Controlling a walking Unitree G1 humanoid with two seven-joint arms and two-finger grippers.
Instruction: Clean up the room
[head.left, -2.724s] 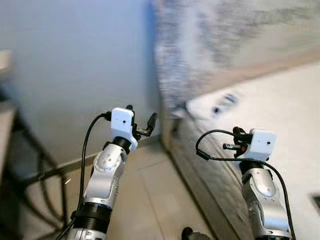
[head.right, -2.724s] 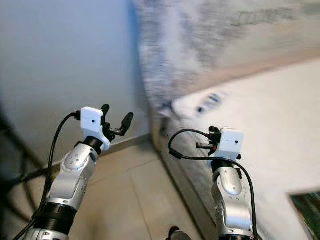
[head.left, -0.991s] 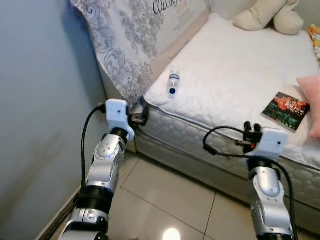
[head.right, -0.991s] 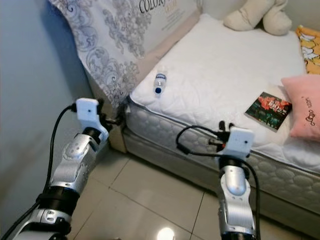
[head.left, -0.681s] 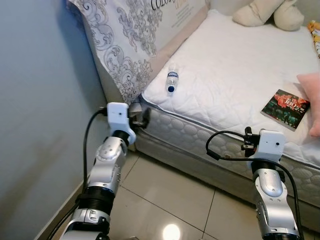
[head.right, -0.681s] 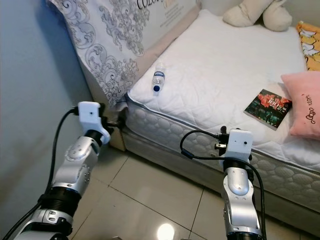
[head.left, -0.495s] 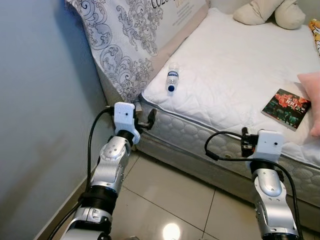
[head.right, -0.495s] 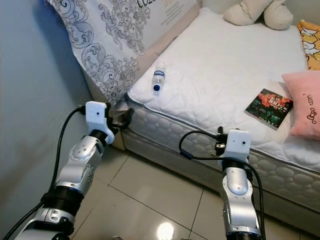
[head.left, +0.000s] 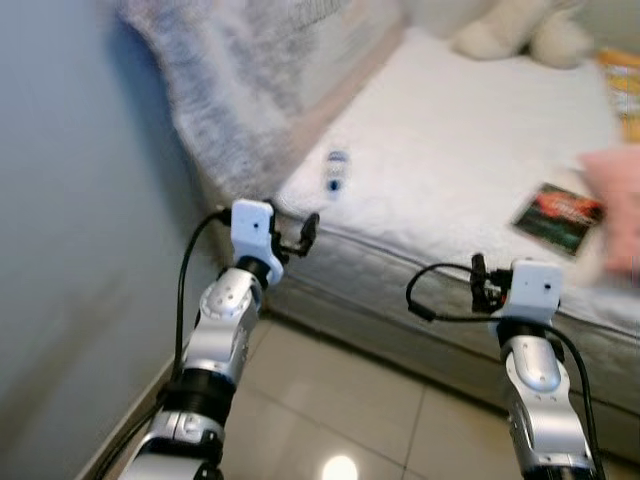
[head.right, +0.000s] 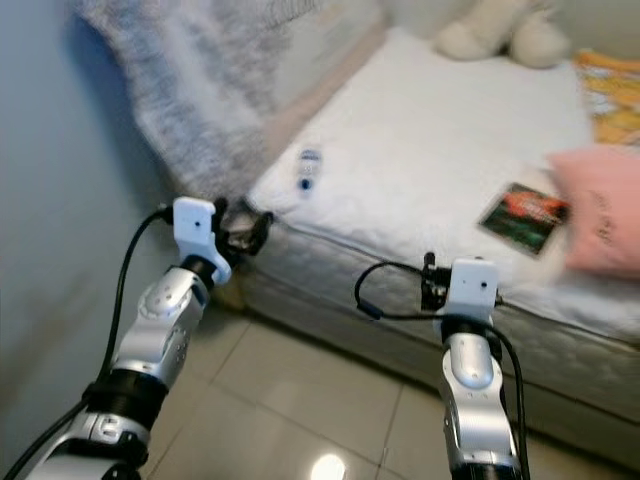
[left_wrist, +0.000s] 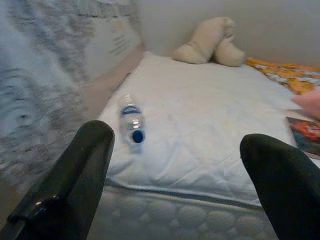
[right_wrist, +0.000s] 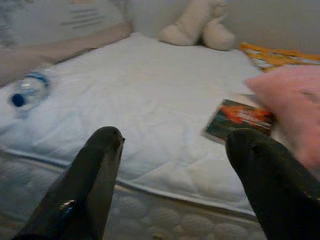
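Two grippers are spread empty: left gripper (left_wrist: 175, 185), right gripper (right_wrist: 185, 185). The head camera has swung from wall to bed. The bottle (left_wrist: 131, 122) lies at 11 o'clock on the mattress (head.left: 450, 150); book (right_wrist: 239, 117) at 2 o'clock.

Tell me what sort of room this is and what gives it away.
Most likely a bedroom. A bare quilted mattress takes up most of the view, with a plush toy at its far end, a pink pillow on it, and a book and water bottle lying loose on top.
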